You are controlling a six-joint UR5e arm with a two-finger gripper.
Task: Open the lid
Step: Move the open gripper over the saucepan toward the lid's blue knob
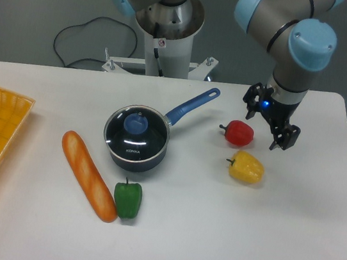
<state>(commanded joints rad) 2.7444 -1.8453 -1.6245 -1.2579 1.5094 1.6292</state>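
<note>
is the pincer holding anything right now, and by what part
Nothing is held. The pincer hangs open and empty above the table, right of the red pepper; the lid sits untouched on its pot.

Grey arm (277,15), pale blue joint caps; black gripper (266,120), blue light

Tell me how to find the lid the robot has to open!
Look near the middle of the white table for the dark blue saucepan with the long blue handle. The lid sits on top of it. It is the only round see-through thing, with a blue knob in its centre.
</note>
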